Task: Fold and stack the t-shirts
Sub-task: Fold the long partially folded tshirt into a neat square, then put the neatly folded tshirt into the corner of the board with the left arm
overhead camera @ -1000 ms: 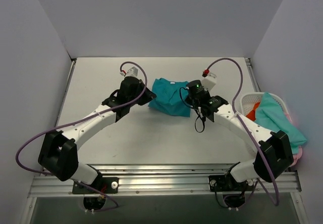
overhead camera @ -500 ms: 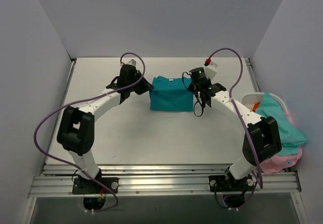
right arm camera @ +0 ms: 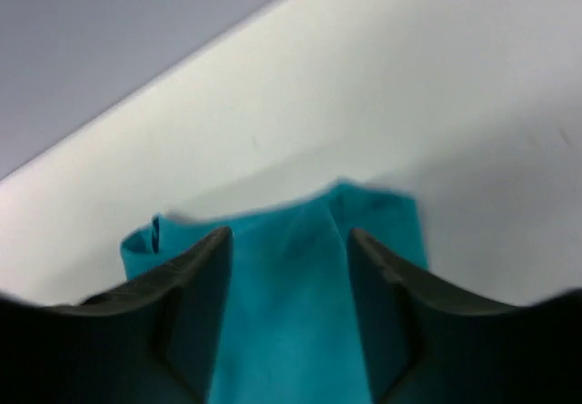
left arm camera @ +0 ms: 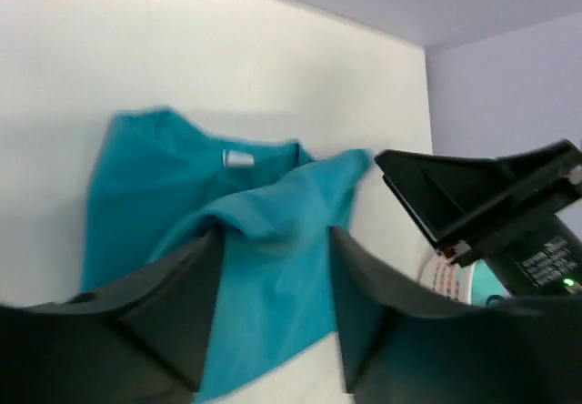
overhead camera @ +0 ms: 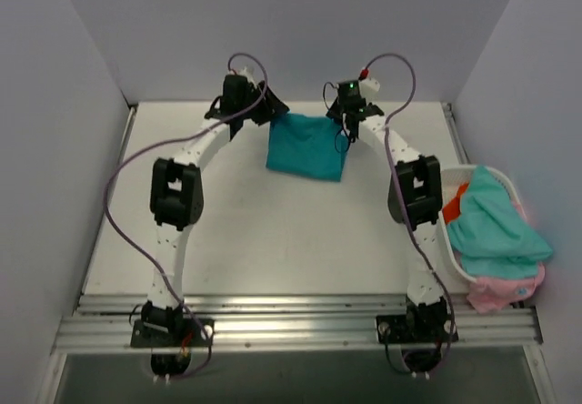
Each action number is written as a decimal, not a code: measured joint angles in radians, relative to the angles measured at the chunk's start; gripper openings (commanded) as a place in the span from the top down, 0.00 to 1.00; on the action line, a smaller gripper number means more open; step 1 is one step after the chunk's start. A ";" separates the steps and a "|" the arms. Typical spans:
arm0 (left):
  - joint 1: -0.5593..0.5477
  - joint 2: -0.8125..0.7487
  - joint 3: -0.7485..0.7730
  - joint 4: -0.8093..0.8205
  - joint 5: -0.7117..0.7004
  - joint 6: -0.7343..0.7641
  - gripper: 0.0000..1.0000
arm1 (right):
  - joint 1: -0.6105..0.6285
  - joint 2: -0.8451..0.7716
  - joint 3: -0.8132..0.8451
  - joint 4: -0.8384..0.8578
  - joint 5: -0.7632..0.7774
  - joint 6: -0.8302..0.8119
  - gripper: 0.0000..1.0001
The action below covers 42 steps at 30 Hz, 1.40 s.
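Observation:
The deep teal t-shirt [overhead camera: 306, 149] lies as a folded rectangle at the far middle of the table. My left gripper [overhead camera: 273, 113] is at its far left corner and my right gripper [overhead camera: 338, 118] at its far right corner. In the left wrist view the left gripper [left arm camera: 273, 234] stands open, with teal cloth [left arm camera: 264, 267] and its collar label [left arm camera: 238, 158] showing between the fingers. In the right wrist view the right gripper [right arm camera: 289, 232] is open over the teal cloth [right arm camera: 286, 313]. Neither pinches the cloth.
A white lattice basket [overhead camera: 446, 183] sits at the right edge, holding a pale aqua shirt [overhead camera: 491, 227], an orange-red one [overhead camera: 454, 207] and a pink one [overhead camera: 506, 291]. The back wall stands just behind both grippers. Both arms stretch far across the white table [overhead camera: 227, 231].
Both arms have reached toward the back wall, drawing the teal shirt's edge with them. Both grippers, shut on the cloth before, now stand open and the shirt lies flatter.

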 measured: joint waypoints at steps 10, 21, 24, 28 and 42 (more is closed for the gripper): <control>0.182 0.478 0.637 -0.143 0.243 -0.049 0.06 | -0.144 0.236 0.225 -0.098 -0.003 0.008 0.09; 0.169 -0.182 -0.085 0.014 0.165 -0.045 0.06 | -0.047 -0.454 -0.256 0.074 0.097 0.025 0.11; 0.113 -0.306 -0.269 0.134 0.130 -0.095 0.06 | -0.054 -0.537 -0.360 0.106 0.100 0.026 0.11; 0.024 -0.277 -0.380 0.212 0.063 -0.162 0.06 | -0.060 -0.565 -0.518 0.129 0.093 0.032 0.11; -0.128 -0.026 -0.375 0.179 -0.197 -0.415 0.05 | -0.063 -0.917 -0.825 0.127 0.075 0.048 0.11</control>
